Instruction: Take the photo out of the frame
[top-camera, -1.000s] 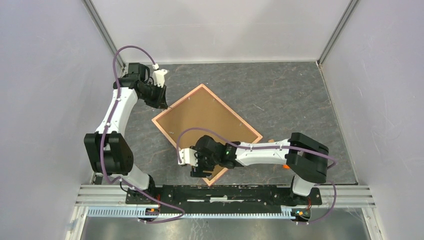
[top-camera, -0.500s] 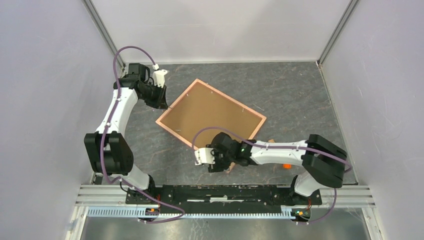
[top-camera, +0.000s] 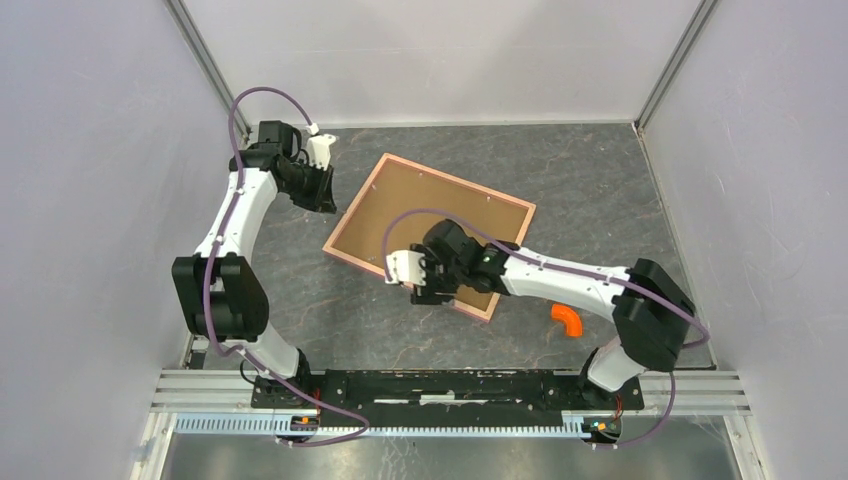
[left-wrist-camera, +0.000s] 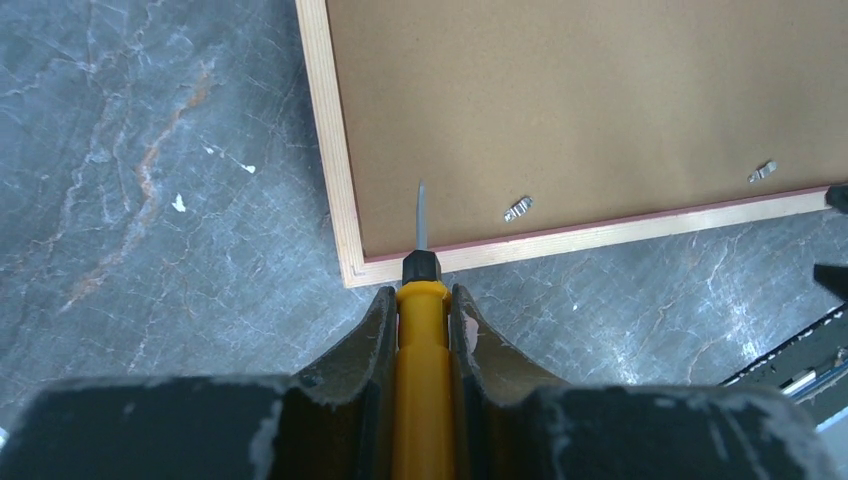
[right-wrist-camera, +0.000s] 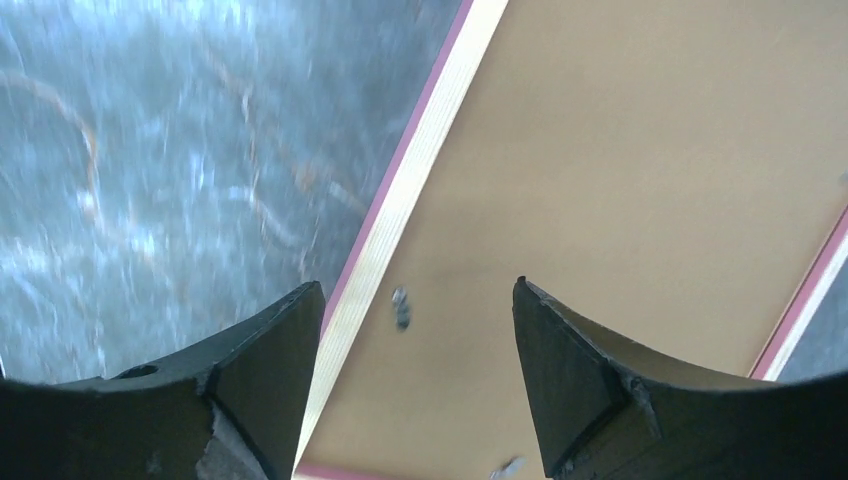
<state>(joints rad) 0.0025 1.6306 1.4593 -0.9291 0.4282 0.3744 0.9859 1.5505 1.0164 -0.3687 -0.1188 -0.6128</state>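
The frame (top-camera: 430, 215) lies face down on the table, brown fibreboard back up, pink rim around it. The photo is hidden under the back. My left gripper (top-camera: 322, 196) is shut on a yellow-handled screwdriver (left-wrist-camera: 423, 330); its metal tip (left-wrist-camera: 421, 215) points over the frame's near-left corner (left-wrist-camera: 350, 270). My right gripper (top-camera: 418, 285) is open and empty over the frame's near edge; its fingers (right-wrist-camera: 270, 345) straddle the pale rim (right-wrist-camera: 400, 215) and the back board (right-wrist-camera: 640, 170). Small metal tabs (left-wrist-camera: 517, 209) hold the back in.
An orange curved piece (top-camera: 567, 320) lies on the grey marbled table (top-camera: 590, 190) right of the frame, near the right arm's base. White walls enclose the table on three sides.
The frame has turned and slid toward the back right. My right gripper has moved up and back over its near edge. The orange piece is now uncovered. My left arm barely moved.
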